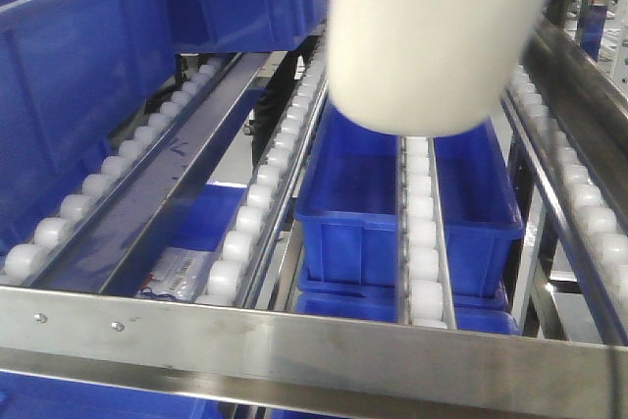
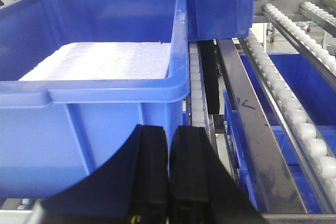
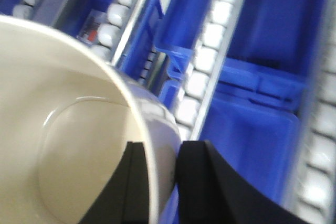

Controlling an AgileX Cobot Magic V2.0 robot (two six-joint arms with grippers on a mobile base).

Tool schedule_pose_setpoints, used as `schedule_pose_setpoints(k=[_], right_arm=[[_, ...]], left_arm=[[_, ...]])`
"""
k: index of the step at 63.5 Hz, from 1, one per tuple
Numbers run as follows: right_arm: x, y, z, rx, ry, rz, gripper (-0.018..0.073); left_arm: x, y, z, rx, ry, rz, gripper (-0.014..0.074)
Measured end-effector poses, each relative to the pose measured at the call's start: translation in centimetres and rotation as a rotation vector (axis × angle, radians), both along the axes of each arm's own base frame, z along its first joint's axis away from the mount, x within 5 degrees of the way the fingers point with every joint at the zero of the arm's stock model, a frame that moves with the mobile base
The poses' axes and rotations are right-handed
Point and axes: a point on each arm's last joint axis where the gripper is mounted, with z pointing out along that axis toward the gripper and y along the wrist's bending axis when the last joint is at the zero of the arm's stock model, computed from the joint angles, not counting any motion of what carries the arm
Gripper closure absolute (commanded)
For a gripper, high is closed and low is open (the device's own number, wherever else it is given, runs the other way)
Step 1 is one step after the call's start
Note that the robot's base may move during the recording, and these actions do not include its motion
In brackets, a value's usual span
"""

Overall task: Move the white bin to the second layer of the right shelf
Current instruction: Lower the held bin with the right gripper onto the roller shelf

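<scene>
The steel front bar (image 1: 294,345) is lying closest to the front camera, edging the right shelf second layer (image 1: 422,242) with its rails of white rollers. Above those rails the white bin (image 1: 437,41) is hanging in the air, its rounded base clear of the rollers. The right gripper (image 3: 157,182) is pinching the bin's rim, one black finger inside the wall and the other outside. Below the bin, seen through the rails, a blue crate (image 1: 363,213) is sitting on a lower level. Left of the bin, a larger blue crate (image 2: 94,77) holding something white is resting on the rollers. The left gripper (image 2: 169,177) is hovering just before that crate, its fingers pressed together on nothing.
</scene>
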Motion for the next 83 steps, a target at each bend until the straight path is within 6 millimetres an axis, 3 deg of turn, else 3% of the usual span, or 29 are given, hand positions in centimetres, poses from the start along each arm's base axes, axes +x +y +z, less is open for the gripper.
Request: schedule_pose_setpoints(k=[12, 27, 45, 83], right_arm=[[2.8, 1.1, -1.6, 0.006, -0.013, 0.002, 0.0504], [4.7, 2.4, -4.8, -0.020, 0.055, 0.016, 0.0504], [5.5, 3.3, -7.0, -0.033, 0.089, 0.032, 0.0504], [6.6, 4.0, -9.4, -0.035, 0.109, 0.033, 0.0504]], left_arm=[[0.0, 0.0, 0.0, 0.000, 0.000, 0.000, 0.0512], [0.0, 0.0, 0.0, 0.000, 0.000, 0.000, 0.0512], [0.0, 0.0, 0.0, 0.000, 0.000, 0.000, 0.0512], [0.0, 0.0, 0.0, 0.000, 0.000, 0.000, 0.0512]])
